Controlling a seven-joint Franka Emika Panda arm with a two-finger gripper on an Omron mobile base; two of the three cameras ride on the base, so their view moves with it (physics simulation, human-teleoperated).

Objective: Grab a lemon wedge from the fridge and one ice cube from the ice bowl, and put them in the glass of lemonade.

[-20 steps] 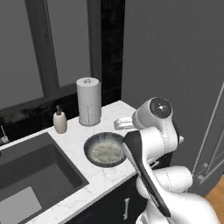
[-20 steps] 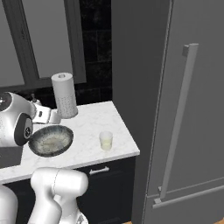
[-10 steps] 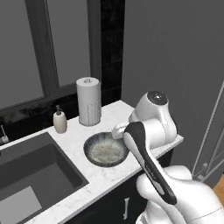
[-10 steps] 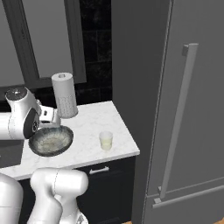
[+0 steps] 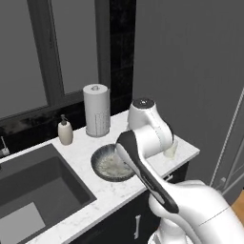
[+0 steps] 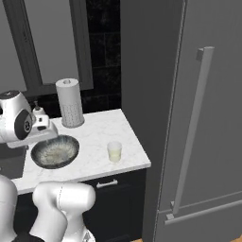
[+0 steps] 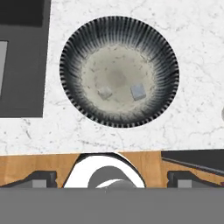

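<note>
Swinging left since the earlier frame, the arm now hangs over the ice bowl (image 5: 112, 163) at centre of the left base view. Right base view: the glass of lemonade (image 6: 114, 151) stands mid-frame on the tabletop (image 6: 99, 134). Hand view: the claw (image 7: 112, 180) is spread wide and empty; two small ice cubes (image 7: 138, 92) lie in the bowl's middle, probably slippery and light, best pinched on flat sides.

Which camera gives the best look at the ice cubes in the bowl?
The hand view: it looks straight down into the bowl, so two ice cubes stand out on its pale inside. In the left base view the arm covers part of the bowl; in the right base view the bowl shows whole, but the cubes blur.
</note>
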